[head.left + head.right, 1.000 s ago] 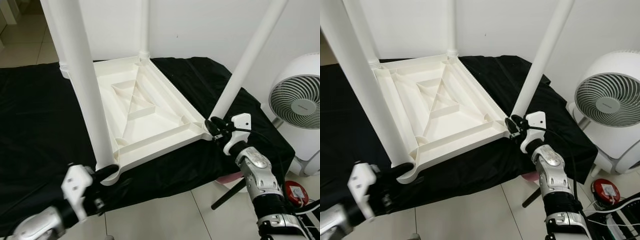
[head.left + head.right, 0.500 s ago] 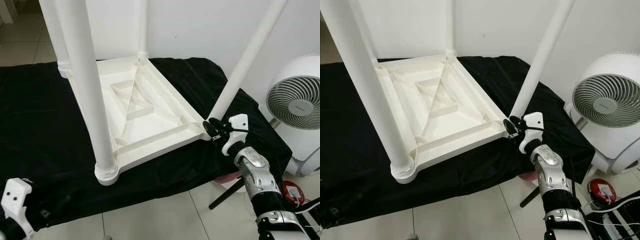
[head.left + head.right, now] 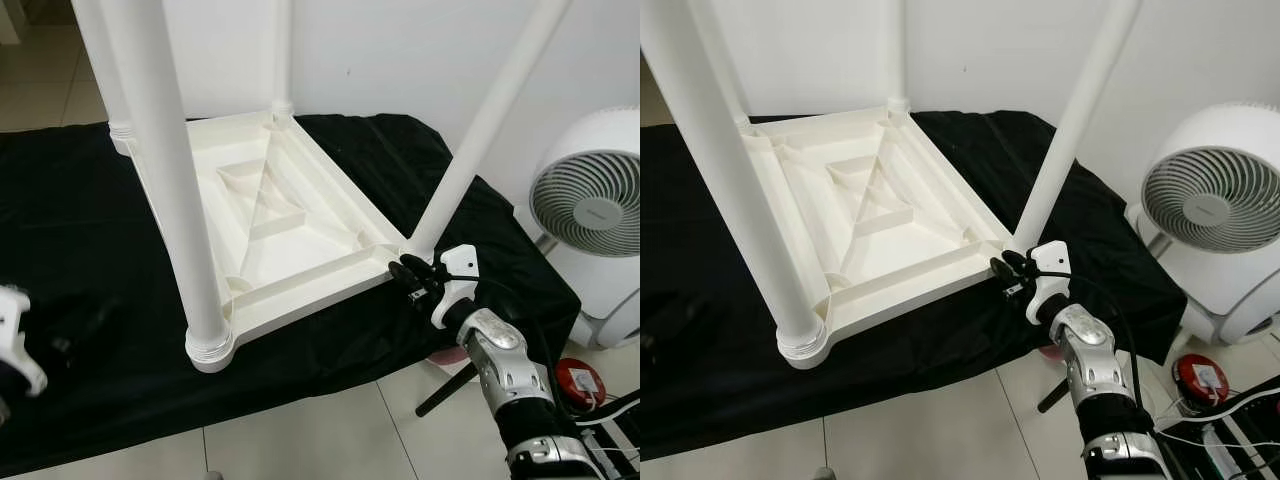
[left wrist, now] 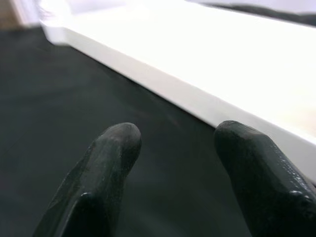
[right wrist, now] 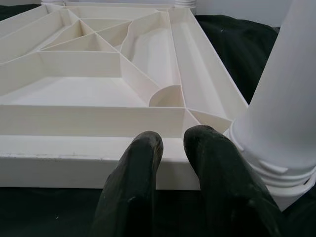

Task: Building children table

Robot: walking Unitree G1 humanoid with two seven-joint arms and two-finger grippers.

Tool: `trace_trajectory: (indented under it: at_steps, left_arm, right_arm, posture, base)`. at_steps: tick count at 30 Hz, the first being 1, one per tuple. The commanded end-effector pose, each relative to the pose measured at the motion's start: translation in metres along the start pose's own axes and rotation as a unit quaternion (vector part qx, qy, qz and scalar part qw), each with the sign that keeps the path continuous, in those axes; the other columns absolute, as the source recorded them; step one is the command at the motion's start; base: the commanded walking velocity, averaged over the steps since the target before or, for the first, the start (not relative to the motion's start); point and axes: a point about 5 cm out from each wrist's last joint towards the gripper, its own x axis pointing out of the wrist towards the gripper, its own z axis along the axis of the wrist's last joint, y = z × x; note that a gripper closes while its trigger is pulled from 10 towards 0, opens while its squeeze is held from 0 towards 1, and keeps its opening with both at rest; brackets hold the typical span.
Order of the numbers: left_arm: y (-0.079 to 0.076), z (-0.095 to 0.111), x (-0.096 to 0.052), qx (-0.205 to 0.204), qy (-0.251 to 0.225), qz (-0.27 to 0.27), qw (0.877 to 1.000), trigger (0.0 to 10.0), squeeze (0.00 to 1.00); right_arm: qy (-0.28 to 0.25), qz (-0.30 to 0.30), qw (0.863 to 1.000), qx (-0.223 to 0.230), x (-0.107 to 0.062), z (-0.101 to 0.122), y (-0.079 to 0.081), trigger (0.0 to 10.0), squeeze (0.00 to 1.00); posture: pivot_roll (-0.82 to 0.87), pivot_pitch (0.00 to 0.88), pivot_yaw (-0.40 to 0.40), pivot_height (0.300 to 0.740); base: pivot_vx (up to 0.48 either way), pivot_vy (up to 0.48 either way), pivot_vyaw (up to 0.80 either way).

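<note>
The upturned tabletop [image 3: 270,220] lies on the black cloth [image 3: 90,260], legs [image 3: 160,170] up, so I keep my right end effector [image 3: 408,275], fingers nearly together, at its near rim, probably to steady it, while my left end effector [image 4: 173,163] hovers apart alongside.

Right hand [image 5: 170,148], fingers nearly together, at white tabletop [image 5: 98,123] rim, beside leg [image 5: 286,113], black cloth [image 5: 242,54]

Head eyes look down; wrist views sit close, sharing the tabletop [image 3: 290,215].
</note>
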Motion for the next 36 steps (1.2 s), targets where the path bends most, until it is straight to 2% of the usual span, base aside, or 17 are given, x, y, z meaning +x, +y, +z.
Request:
trace_trajectory:
  at_steps: [1, 2, 4, 7, 10, 14, 16, 17, 20, 26, 30, 32, 36]
  left_arm:
    - [-0.001, 0.002, 0.011, 0.008, -0.013, 0.0, 1.0, 10.0, 0.0]
    - [-0.001, 0.002, 0.011, 0.008, -0.013, 0.0, 1.0, 10.0, 0.0]
    - [-0.005, 0.008, 0.022, 0.006, -0.034, -0.015, 0.999, 10.0, 0.0]
    - [-0.01, 0.013, 0.029, 0.004, -0.05, -0.024, 0.998, 10.0, 0.0]
    - [-0.03, 0.029, 0.046, 0.004, -0.09, -0.062, 0.994, 10.0, 0.0]
    - [-0.038, 0.034, 0.052, 0.004, -0.103, -0.078, 0.992, 10.0, 0.0]
    - [-0.053, 0.04, 0.06, 0.006, -0.119, -0.102, 0.988, 10.0, 0.0]
    - [-0.053, 0.04, 0.06, 0.006, -0.119, -0.102, 0.988, 10.0, 0.0]
    - [-0.071, 0.048, 0.069, 0.011, -0.138, -0.128, 0.982, 10.0, 0.0]
    - [-0.085, 0.051, 0.074, 0.017, -0.146, -0.149, 0.978, 10.0, 0.0]
    - [-0.088, 0.052, 0.075, 0.018, -0.149, -0.152, 0.977, 10.0, 0.0]
    - [-0.099, 0.058, 0.077, 0.013, -0.163, -0.168, 0.972, 10.0, 0.0]
    - [-0.11, 0.063, 0.077, 0.006, -0.174, -0.186, 0.967, 10.0, 0.0]
  right_arm:
    - [0.005, -0.009, 1.0, 0.024, -0.003, -0.005, 0.004, 10.0, 0.0]
    - [0.005, -0.009, 1.0, 0.024, -0.003, -0.005, 0.004, 10.0, 0.0]
    - [0.001, -0.02, 0.998, 0.053, -0.004, -0.007, 0.008, 10.0, 0.0]
    - [-0.004, -0.03, 0.997, 0.071, -0.005, -0.009, 0.012, 10.0, 0.0]
    - [-0.018, -0.069, 0.991, 0.117, -0.006, -0.01, 0.02, 10.0, 0.0]
    - [-0.023, -0.082, 0.987, 0.134, -0.007, -0.011, 0.022, 10.0, 0.0]
    - [-0.022, -0.092, 0.986, 0.139, -0.009, -0.012, 0.023, 10.0, 0.0]
    - [-0.022, -0.092, 0.986, 0.139, -0.009, -0.012, 0.023, 10.0, 0.0]
    - [-0.018, -0.117, 0.982, 0.149, -0.013, -0.013, 0.018, 10.0, 0.0]
    - [-0.017, -0.148, 0.976, 0.158, -0.015, -0.013, 0.013, 10.0, 0.0]
    - [-0.014, -0.158, 0.974, 0.162, -0.015, -0.014, 0.012, 10.0, 0.0]
    - [-0.004, -0.179, 0.967, 0.182, -0.013, -0.017, 0.011, 10.0, 0.0]
    - [0.002, -0.191, 0.961, 0.202, -0.01, -0.019, 0.008, 10.0, 0.0]
  posture:
    - [0.06, 0.007, -0.067, 0.74]
    - [0.06, 0.007, -0.067, 0.74]
    - [0.06, 0.009, -0.064, 0.74]
    - [0.06, 0.009, -0.064, 0.74]
    - [0.05, 0.015, -0.064, 0.74]
    - [0.04, 0.016, -0.064, 0.74]
    - [0.04, 0.018, -0.064, 0.74]
    - [0.04, 0.018, -0.064, 0.74]
    - [0.04, 0.016, -0.065, 0.74]
    - [0.04, 0.018, -0.069, 0.74]
    - [0.04, 0.017, -0.068, 0.74]
    - [0.04, 0.013, -0.072, 0.74]
    - [0.05, 0.01, -0.071, 0.74]
  base:
    - [0.0, 0.0, 0.0]
    - [0.0, 0.0, 0.0]
    - [0.0, 0.0, 0.0]
    - [0.0, 0.0, 0.0]
    - [0.0, 0.0, 0.0]
    - [0.0, 0.0, 0.0]
    - [0.0, 0.0, 0.0]
    - [0.0, 0.0, 0.0]
    - [0.0, 0.0, 0.0]
    - [0.0, 0.0, 0.0]
    - [0.0, 0.0, 0.0]
    - [0.0, 0.0, 0.0]
    - [0.0, 0.0, 0.0]
